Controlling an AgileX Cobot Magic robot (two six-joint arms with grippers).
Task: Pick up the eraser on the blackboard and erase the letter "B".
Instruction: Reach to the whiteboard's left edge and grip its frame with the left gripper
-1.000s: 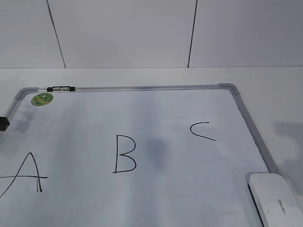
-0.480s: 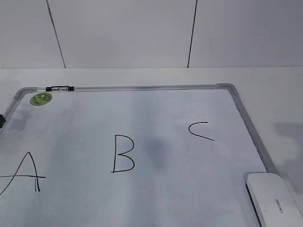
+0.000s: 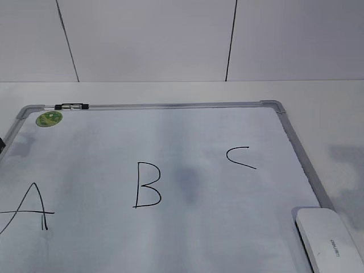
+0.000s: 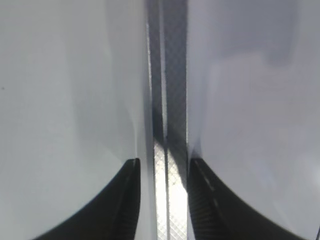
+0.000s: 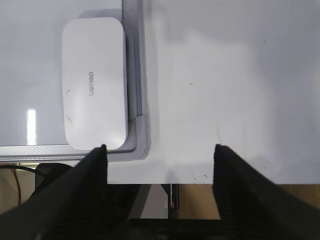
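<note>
The blackboard (image 3: 170, 106) is a white board in a grey frame that lies flat on the table. The letter "B" (image 3: 147, 185) is drawn in black at its middle, whole. The white eraser (image 3: 330, 242) lies on the board's near right corner; it also shows in the right wrist view (image 5: 95, 82). My right gripper (image 5: 159, 147) is open and empty, above bare table just right of that corner and the eraser. My left gripper (image 4: 164, 162) is open, with its jaws on either side of the board's frame strip (image 4: 167, 100). In the exterior view only a dark sliver (image 3: 1, 145) of it shows.
A black "A" (image 3: 31, 207) is at the board's left and a curved "C" (image 3: 240, 157) at its right. A green sticker (image 3: 49, 119) sits at the far left corner. The table's front edge (image 5: 200, 182) lies just under my right gripper.
The board, with the eraser on it, has slid slightly left. The left gripper's dark tip has drawn back toward the left edge of the exterior view.
</note>
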